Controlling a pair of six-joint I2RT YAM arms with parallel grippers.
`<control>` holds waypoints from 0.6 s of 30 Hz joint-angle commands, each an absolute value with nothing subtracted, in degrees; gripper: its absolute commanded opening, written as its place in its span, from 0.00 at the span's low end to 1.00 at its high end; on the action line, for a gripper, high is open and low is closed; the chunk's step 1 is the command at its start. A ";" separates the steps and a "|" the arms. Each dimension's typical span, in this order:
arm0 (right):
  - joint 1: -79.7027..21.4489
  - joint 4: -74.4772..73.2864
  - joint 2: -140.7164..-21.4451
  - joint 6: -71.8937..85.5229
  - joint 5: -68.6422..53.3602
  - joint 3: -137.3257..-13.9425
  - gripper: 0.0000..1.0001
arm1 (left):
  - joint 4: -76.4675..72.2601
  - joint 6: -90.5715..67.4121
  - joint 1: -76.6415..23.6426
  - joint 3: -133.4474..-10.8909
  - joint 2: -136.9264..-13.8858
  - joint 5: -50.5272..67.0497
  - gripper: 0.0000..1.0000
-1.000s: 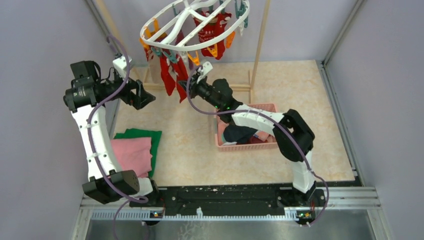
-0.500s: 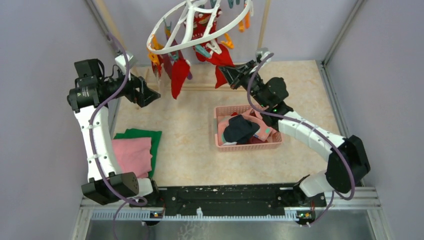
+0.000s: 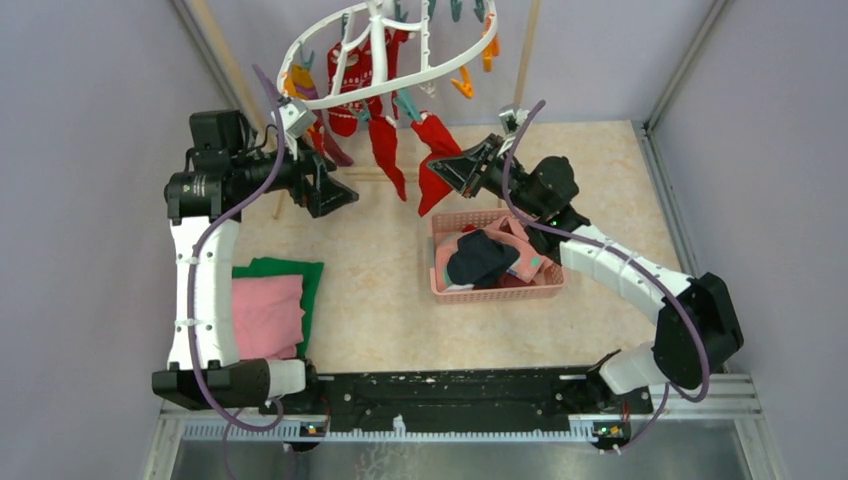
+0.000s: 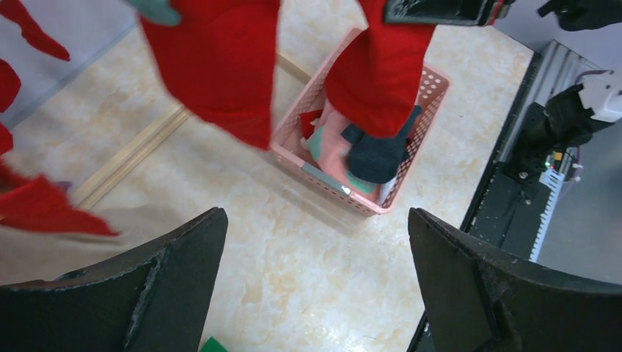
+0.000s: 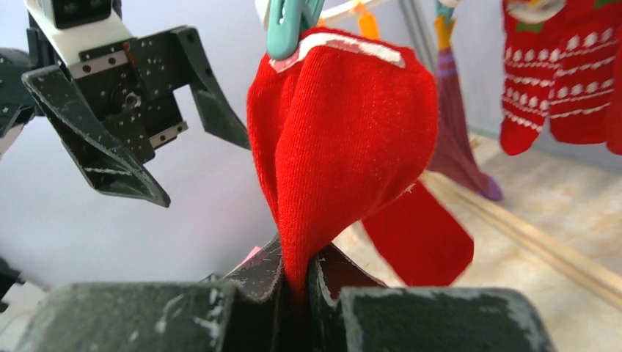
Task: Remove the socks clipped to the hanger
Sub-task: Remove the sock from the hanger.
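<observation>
The white oval hanger (image 3: 330, 35) hangs tilted at the top, with several red socks on its clips. My right gripper (image 3: 440, 168) is shut on one red sock (image 3: 428, 135). The right wrist view shows that sock (image 5: 337, 147) pinched between the jaws of the right gripper (image 5: 297, 282), its cuff still in a teal clip (image 5: 290, 26). My left gripper (image 3: 345, 192) is open, just left of a neighbouring red sock (image 3: 388, 155). From the left wrist, the wide-apart fingers (image 4: 147, 293) hold nothing, and two red socks (image 4: 220, 66) hang ahead above them.
A pink mesh basket (image 3: 495, 293) with several socks in it sits under the right arm; its rim (image 4: 308, 172) shows in the left wrist view. Folded pink and green cloths (image 3: 268, 305) lie at the left. Wooden poles (image 3: 520, 90) hold the hanger up.
The right arm moved up and to the right, pulling its red sock, and the hanger tilted and swung. The left arm moved right toward the hanging socks, still open.
</observation>
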State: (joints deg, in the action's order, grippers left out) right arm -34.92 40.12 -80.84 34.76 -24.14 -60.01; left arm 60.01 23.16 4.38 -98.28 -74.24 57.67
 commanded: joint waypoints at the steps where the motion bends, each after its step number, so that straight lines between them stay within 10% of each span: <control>1: -35.87 44.48 -82.00 38.38 -31.49 -60.13 0.07 | 55.13 19.45 1.41 -96.35 -72.89 60.82 0.99; 18: -36.64 56.68 -90.20 53.54 -42.01 -68.16 0.35 | 41.55 11.32 -8.44 -89.12 -73.81 62.80 0.95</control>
